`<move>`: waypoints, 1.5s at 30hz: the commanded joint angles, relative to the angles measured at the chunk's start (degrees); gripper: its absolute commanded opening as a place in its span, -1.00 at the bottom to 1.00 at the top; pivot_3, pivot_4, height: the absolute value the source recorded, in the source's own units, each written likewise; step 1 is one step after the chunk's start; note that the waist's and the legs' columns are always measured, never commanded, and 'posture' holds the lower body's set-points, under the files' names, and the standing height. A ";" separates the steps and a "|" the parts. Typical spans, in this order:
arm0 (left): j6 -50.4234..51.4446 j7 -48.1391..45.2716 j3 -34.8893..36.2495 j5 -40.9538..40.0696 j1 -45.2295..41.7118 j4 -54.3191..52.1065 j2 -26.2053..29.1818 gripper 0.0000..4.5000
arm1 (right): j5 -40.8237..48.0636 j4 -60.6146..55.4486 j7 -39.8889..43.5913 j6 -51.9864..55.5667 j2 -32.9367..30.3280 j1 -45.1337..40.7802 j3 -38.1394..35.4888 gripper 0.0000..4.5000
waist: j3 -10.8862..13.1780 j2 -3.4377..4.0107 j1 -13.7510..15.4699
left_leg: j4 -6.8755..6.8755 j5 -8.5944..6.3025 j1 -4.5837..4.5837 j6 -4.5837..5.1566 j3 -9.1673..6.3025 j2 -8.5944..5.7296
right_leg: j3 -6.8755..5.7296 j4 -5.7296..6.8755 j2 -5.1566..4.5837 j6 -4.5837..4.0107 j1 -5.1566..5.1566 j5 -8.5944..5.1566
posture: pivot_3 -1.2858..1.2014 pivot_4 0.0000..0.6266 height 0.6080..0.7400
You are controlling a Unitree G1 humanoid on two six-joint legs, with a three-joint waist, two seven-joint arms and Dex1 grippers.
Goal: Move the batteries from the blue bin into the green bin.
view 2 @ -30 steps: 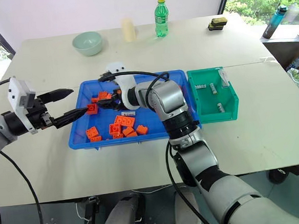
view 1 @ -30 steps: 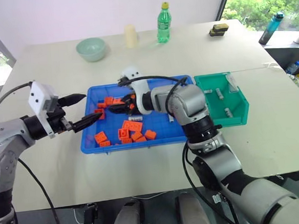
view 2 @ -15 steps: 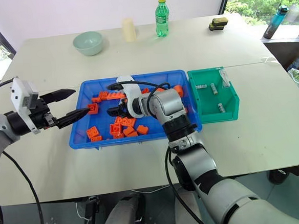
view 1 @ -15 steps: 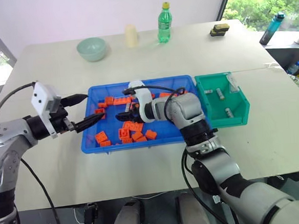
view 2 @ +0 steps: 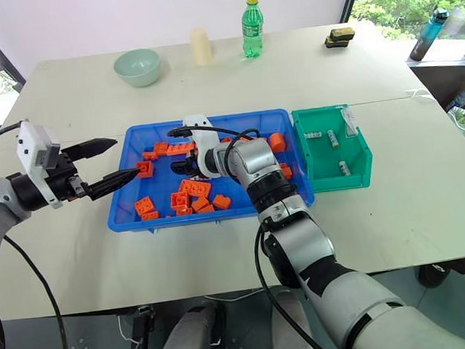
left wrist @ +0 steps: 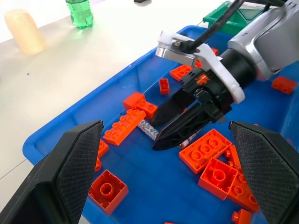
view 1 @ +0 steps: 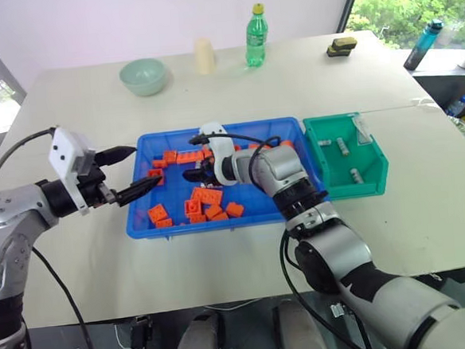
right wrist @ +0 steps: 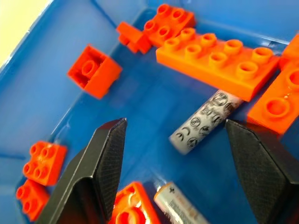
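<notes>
The blue bin (view 1: 220,226) sits mid-table, strewn with orange bricks (view 1: 206,196). A silver-grey battery (right wrist: 205,122) lies on its floor beside a long brick, and a second one (right wrist: 180,206) lies closer to the wrist camera. My right gripper (view 1: 191,177) is low inside the bin, open, its fingers (right wrist: 105,163) either side of the first battery without touching it. My left gripper (view 1: 146,164) hovers open over the bin's left rim, holding nothing. The green bin (view 1: 363,188) stands against the blue bin's right side with three batteries (view 1: 343,145) in it.
At the back of the table stand a pale green bowl (view 1: 141,75), a cream cup (view 1: 203,55) and a green bottle (view 1: 255,35). A dark block (view 1: 340,46) lies at the back right. A blue bottle (view 1: 423,43) stands beyond the table's right edge.
My right gripper has sunk down into the blue bin and tilted more steeply toward its floor, staying open. The left arm has kept still.
</notes>
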 commanded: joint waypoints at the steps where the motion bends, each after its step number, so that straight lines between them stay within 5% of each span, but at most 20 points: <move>1: -0.87 0.11 0.87 -0.04 -1.07 -0.52 0.63 1.00 | -1.13 3.29 -1.40 -3.88 0.52 -2.53 -0.43 0.52 | 0.00 0.00 0.04 | 0.00 0.00 0.00 -0.01 -0.01 0.00 | 0.00 0.00 0.00 0.00 0.01 0.00 | 0.03 -0.52 0.81; 5: -0.91 0.18 0.60 0.03 -1.42 -0.42 0.37 1.00 | -2.17 5.98 -1.37 -6.61 0.85 -2.73 0.70 0.52 | 0.00 -0.01 0.10 | 0.04 0.00 0.00 -0.01 -0.02 0.00 | 0.00 0.00 0.00 0.00 0.04 0.00 | 0.03 -0.52 0.81; 12: -0.94 0.17 0.29 0.09 -1.70 -0.26 0.27 1.00 | -6.68 5.72 0.09 -11.46 0.95 -0.63 5.91 -0.93 | 0.00 -0.01 -0.14 | 0.02 0.00 0.00 -0.01 -0.04 -0.01 | 0.00 0.01 0.01 0.00 0.00 0.00 | 0.03 -0.52 0.81; 13: -0.97 0.12 0.27 0.11 -1.72 -0.19 0.29 1.00 | -6.66 4.83 0.49 -11.12 0.98 -0.31 6.09 -0.97 | 0.00 -0.01 -0.18 | 0.03 0.00 0.00 -0.01 -0.03 0.00 | 0.00 0.01 0.01 0.00 0.00 0.00 | 0.03 -0.52 0.81; 18: -0.94 -0.18 0.14 -0.06 -1.74 0.03 0.24 1.00 | -4.73 -3.41 4.24 -5.40 -0.38 1.41 6.42 -0.97 | 0.00 -0.01 -0.04 | 0.03 0.00 0.00 -0.01 -0.04 0.00 | 0.00 0.01 0.01 0.00 0.01 0.00 | 0.03 -0.52 0.81; 21: -0.40 -0.76 -0.46 -0.79 -1.26 -0.35 -0.12 1.00 | 2.83 -22.65 11.42 9.42 -7.00 3.85 5.06 -0.97 | 0.01 0.01 0.35 | 0.05 0.00 -0.05 0.00 -0.06 -0.02 | 0.00 0.01 0.00 0.00 0.02 0.00 | 0.03 -0.52 0.81; 27: 0.13 -2.23 -1.26 -1.79 -0.88 -0.29 -0.70 1.00 | 15.60 -43.01 14.14 32.02 -20.85 3.61 -11.54 -0.97 | 0.00 0.00 1.61 | 0.16 0.00 -0.26 0.00 -0.17 -0.07 | 0.00 -0.07 -0.01 0.00 -0.03 0.00 | 0.03 -0.52 0.81; 34: 0.59 -4.98 -4.33 -3.10 -0.04 -1.90 -1.49 1.00 | 14.83 -45.37 14.70 31.50 -43.68 9.80 -19.31 -0.97 | 0.00 -0.01 2.27 | 0.16 -0.02 -0.26 0.04 0.00 -0.14 | 0.00 -0.12 -0.13 0.00 -0.01 0.00 | 0.03 -0.52 0.81; 40: -0.29 -7.84 -6.61 -2.94 -1.32 -1.29 -1.32 1.00 | 15.54 -49.14 14.55 28.59 -52.14 22.27 -22.60 -0.97 | 0.01 -0.01 2.61 | 0.16 -0.03 -0.25 0.07 0.33 -0.07 | 0.01 -0.23 -0.15 0.00 -0.02 0.00 | 0.03 -0.52 0.81; 45: -0.63 -9.21 -7.58 -2.47 -4.01 0.02 -1.35 1.00 | 14.69 -51.05 13.07 25.83 -53.20 27.43 -21.76 0.05 | 0.01 -0.02 2.65 | 0.20 -0.03 -0.25 0.07 0.41 0.01 | 0.01 -0.23 -0.11 0.00 -0.03 0.00 | 0.03 -0.52 0.81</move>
